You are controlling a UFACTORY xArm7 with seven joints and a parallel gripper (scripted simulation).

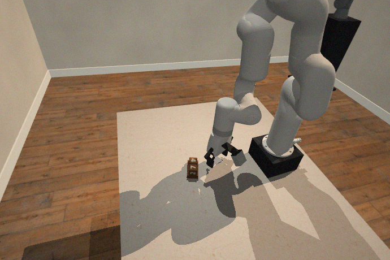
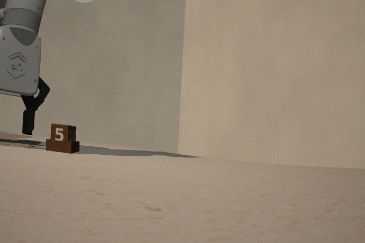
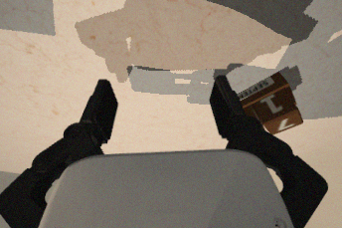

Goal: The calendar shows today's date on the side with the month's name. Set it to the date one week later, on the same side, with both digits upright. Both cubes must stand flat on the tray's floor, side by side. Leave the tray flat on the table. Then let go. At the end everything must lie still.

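The brown tray point(image 1: 192, 177) point(image 2: 58, 146) stands flat on the table, with its cubes side by side. A cube point(image 2: 58, 132) point(image 3: 284, 102) shows a pale 5 on its end in the exterior view. In the wrist view it shows a 1 below the tray's "SEPTE..." label, and another digit like a 7. In the top view a 7 and a turned 2 show. The other cube is mostly hidden behind the right finger in the wrist view. My gripper point(image 1: 224, 160) point(image 2: 27, 131) point(image 3: 163, 90) is open and empty, above the table beside the tray, towards the robot's base.
The pale table mat point(image 1: 151, 143) carries broad arm shadows around the tray. The arm's black base block point(image 1: 273, 167) stands right of the gripper in the top view. A second dark arm on a black pedestal point(image 1: 341, 33) stands at the back right.
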